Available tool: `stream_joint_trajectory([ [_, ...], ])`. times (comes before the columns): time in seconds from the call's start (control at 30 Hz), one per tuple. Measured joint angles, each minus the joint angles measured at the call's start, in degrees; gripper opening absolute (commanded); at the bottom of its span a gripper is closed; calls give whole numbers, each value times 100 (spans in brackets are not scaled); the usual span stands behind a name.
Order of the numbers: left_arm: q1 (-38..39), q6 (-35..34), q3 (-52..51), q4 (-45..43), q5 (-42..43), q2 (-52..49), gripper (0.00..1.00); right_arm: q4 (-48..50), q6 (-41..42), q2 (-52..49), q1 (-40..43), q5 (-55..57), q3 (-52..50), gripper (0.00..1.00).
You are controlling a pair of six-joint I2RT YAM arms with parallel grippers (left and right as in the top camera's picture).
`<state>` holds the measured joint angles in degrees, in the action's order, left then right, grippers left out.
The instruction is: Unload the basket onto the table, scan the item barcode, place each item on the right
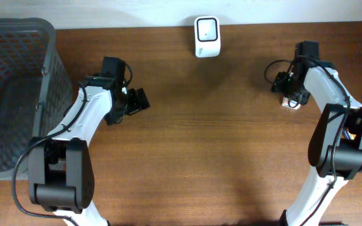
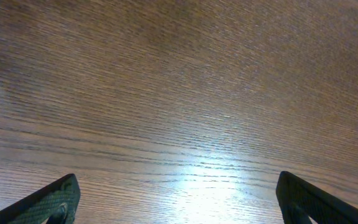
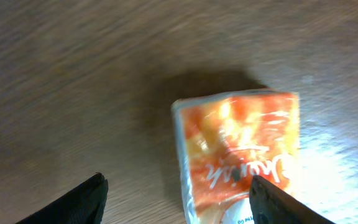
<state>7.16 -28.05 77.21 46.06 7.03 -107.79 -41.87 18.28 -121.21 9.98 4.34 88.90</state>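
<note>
Dark wood table [image 1: 206,144] all around, and at its right side the orange packet [image 3: 241,143] lies flat, well apart from the white scanner [image 1: 206,36] at the far edge. Pickup looks like the step in hand: the right gripper [image 3: 179,182] hangs low over the packet, jaws apart, clamping nothing. Next it must centre, close and carry the packet to the scanner. Near the basket [image 1: 48,56], the left gripper [image 2: 178,177] hovers wide open over bare wood.

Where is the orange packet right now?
Overhead, the orange plastic packet lies at the right of the wooden table, directly under the right hand.
</note>
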Motion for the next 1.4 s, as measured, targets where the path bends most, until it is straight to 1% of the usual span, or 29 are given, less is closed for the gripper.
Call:
stream_joint_trajectory([
  [0.03, 0, 0, 0, 2, 0, 0, 99, 15, 46, -26, 11, 247, 2, 44],
  [0.1, 0, 0, 0, 2, 0, 0, 99, 11, 111, -157, 31, 540, 2, 43],
  [0.13, 0, 0, 0, 0, 0, 0, 99, -17, 116, -175, 35, 640, 20, 36],
  [0.17, 0, 0, 0, 2, 0, 0, 99, -131, 127, -188, 46, 774, 37, 22],
  [0.2, 0, 0, 0, 2, 0, 0, 99, -256, 179, -214, 98, 979, 50, 12],
  [0.23, 0, 0, 0, 0, 0, 0, 99, -358, 201, -225, 168, 1141, 63, 5],
  [0.33, 0, 0, 0, 2, 0, 0, 99, -682, 262, -243, 629, 1659, 83, 4],
  [0.43, 0, 0, 0, 2, 0, 0, 99, -1154, 254, -284, 1340, 1882, 166, 4],
  [0.5, 0, 0, 0, 4, 0, 0, 99, -1460, 251, -293, 1563, 1915, 319, 4],
  [0.53, 0, 0, 0, 0, 0, 0, 99, -1692, 249, -289, 1639, 1919, 507, 12],
  [0.57, 0, 0, 0, -2, 0, 0, 99, -1915, 254, -269, 1685, 1917, 800, 22],
  [0.6, 0, 0, 0, 2, 0, 0, 99, -2135, 249, -214, 1687, 1843, 1110, 36],
  [0.63, 0, 0, 0, -7, 0, 0, 99, -2234, 197, -144, 1676, 1722, 1296, 46],
  [0.67, 0, 0, 0, -13, 0, 0, 99, -2312, 81, 31, 1644, 1453, 1556, 47],
  [0.7, 0, 0, 0, -22, 0, 0, 99, -2441, -52, 258, 1596, 1202, 1762, 52],
  [0.73, 0, 0, 0, -17, 0, 0, 99, -2509, -92, 380, 1569, 1064, 1862, 64],
  [0.8, 0, 0, 0, -15, 0, 0, 99, -2601, -146, 758, 1534, 837, 1985, 64],
  [0.9, 0, 0, 0, 0, 0, 0, 99, -2841, -157, 994, 1539, 483, 2000, 70],
  [0.97, 0, 0, 0, 2, 0, 0, 99, -3016, -179, 1224, 1539, 0, 1996, 73],
  [1.03, 0, 0, 0, 2, 0, 0, 99, -3322, -195, 1794, 1539, -597, 1996, 74],
  [1.1, 0, -2, 0, 4, 0, 0, 99, -3757, -225, 2476, 1491, -879, 1998, 76],
  [1.17, 0, 0, 0, 0, -2, 0, 99, -4291, -354, 3261, 1156, -1003, 1993, 80],
  [1.27, 0, 0, 0, 0, 0, 0, 99, -4544, -487, 3818, 623, -1049, 1676, 83],
  [1.3, 0, -2, 0, 4, 2, 0, 99, -4612, -509, 4015, 446, -1054, 1484, 99],
  [1.4, 0, 0, 0, 4, 2, 0, 99, -5025, -540, 4616, 153, -1080, 1069, 99],
])
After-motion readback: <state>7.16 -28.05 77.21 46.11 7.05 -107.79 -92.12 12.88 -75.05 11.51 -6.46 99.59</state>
